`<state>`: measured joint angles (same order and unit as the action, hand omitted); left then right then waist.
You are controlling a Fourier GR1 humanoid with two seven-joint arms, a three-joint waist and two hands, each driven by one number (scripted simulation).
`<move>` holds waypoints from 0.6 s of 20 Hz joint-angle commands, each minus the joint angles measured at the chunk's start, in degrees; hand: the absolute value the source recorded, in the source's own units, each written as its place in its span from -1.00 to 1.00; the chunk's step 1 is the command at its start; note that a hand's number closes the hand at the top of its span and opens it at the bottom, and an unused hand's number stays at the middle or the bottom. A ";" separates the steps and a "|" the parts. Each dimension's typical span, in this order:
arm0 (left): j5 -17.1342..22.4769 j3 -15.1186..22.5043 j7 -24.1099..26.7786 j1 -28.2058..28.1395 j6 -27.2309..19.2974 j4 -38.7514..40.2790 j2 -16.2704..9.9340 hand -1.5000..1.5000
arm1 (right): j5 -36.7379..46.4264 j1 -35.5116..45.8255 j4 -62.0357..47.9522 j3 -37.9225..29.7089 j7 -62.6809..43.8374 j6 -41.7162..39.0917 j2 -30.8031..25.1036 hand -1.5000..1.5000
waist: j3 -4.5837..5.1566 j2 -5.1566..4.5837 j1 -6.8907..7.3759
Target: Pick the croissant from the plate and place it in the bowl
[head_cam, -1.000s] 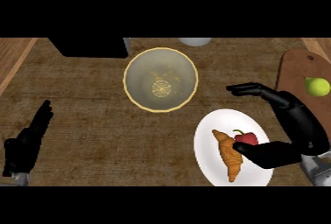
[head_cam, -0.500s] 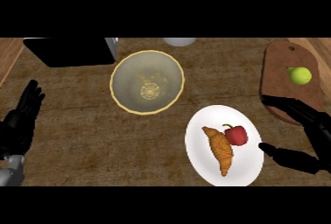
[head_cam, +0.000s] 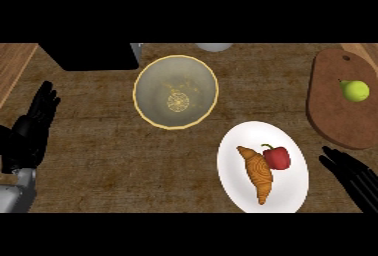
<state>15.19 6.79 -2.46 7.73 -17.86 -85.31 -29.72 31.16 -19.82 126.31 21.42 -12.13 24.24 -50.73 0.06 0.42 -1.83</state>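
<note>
A golden-brown croissant (head_cam: 258, 172) lies lengthwise on the white plate (head_cam: 240, 185) at the lower right, touching a red bell pepper (head_cam: 277, 158) beside it. The yellow-rimmed bowl (head_cam: 176, 92) stands up and to the left of the plate, with nothing inside it. My right hand (head_cam: 356, 179) shows at the right edge, just right of the plate, fingers straight and holding nothing. At the left edge my left hand (head_cam: 29, 130) rests open, fingers pointing up, far from both plate and bowl.
A brown cutting board (head_cam: 339, 111) with a green pear (head_cam: 355, 90) on it lies at the upper right. A black appliance (head_cam: 88, 55) stands at the upper left, and a pale round object (head_cam: 212, 47) sits at the top edge.
My right hand has drawn back from over the plate to the right edge, leaving the croissant uncovered on the plate. The view has shifted, so everything sits slightly further left.
</note>
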 commanded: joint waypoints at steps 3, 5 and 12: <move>-0.16 -1.99 -1.88 1.83 2.56 -0.11 0.40 0.00 | 0.99 5.02 8.48 -4.64 -12.24 -11.20 -1.00 -1.00 | -0.01 -0.40 1.59; -0.63 -2.22 -4.38 5.20 2.96 0.42 -0.39 0.00 | 0.76 10.30 10.55 -3.15 -18.27 -16.49 -0.38 -1.00 | 0.01 -0.50 1.86; -1.47 -0.55 0.92 1.33 3.96 1.61 2.56 0.00 | -2.22 25.49 2.80 4.73 -31.81 -34.59 -0.92 -1.00 | 0.21 -1.05 4.29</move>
<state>13.78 6.10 -3.18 8.96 -15.01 -85.61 -28.14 30.34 -1.12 131.66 22.40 -37.53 -1.95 -52.02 0.18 -0.24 1.35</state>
